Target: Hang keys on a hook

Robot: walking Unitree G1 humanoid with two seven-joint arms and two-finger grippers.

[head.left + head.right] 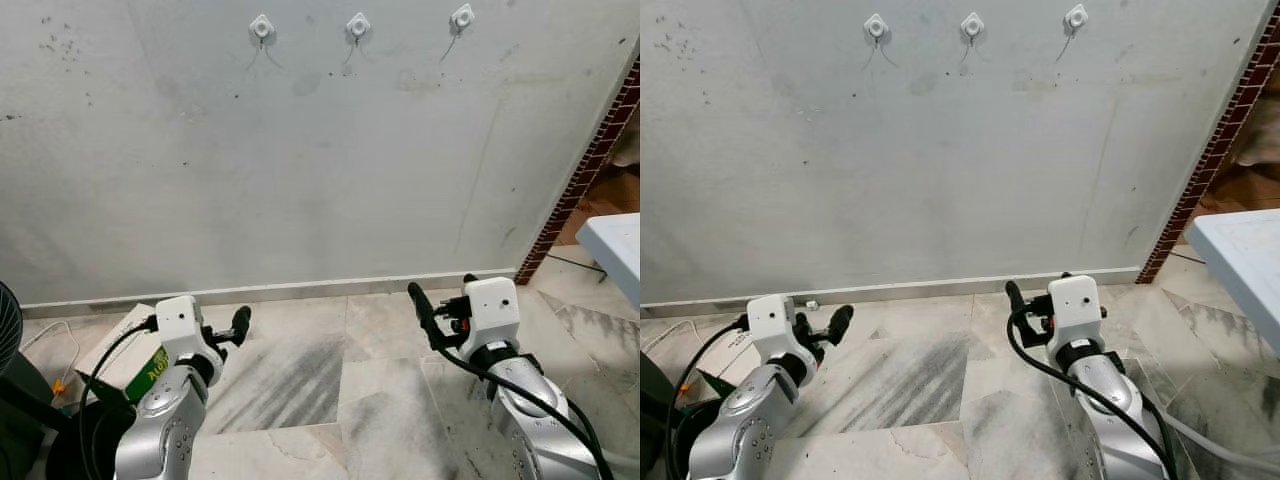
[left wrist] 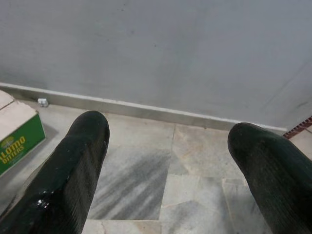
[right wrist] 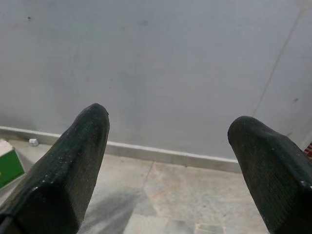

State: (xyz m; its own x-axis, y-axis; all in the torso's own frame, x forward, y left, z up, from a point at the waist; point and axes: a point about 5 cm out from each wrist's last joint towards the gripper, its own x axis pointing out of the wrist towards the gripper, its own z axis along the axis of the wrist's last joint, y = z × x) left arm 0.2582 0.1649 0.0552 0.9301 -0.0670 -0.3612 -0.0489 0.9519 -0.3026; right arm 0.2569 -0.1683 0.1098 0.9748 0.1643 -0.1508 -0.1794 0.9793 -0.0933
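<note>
The left gripper point(image 2: 168, 161) hangs low over the marble floor point(image 1: 300, 390), its two black fingers point(image 2: 73, 170) spread wide with nothing between them. The right gripper point(image 3: 168, 161) is held at about the same height a little further toward the wall, its fingers point(image 3: 68, 165) likewise wide apart and empty. Both point toward the foot of the grey wall point(image 1: 320, 170), where a pale skirting strip point(image 1: 300, 290) runs along the floor's far edge.

Just beside the left arm, near the floor's left edge, a cardboard box point(image 1: 125, 362) with a green printed side sits on the floor; its top flaps look shut, so what it holds cannot be told. Beyond it, at the left border, part of a dark fan point(image 1: 8, 325) shows, with a cable trailing by the skirting.

High on the wall, near its top edge, three small white hooks are fixed in a row: a left hook point(image 1: 262, 28), a middle hook point(image 1: 357, 26) and a right hook point(image 1: 462, 18). Each is a pale mount with a thin curl below it, and they look bare. No keys can be made out in either gripper.

At the wall's right edge a red brick border point(image 1: 590, 160) slants down, and a corner of a white table point(image 1: 615, 250) juts in by it.
</note>
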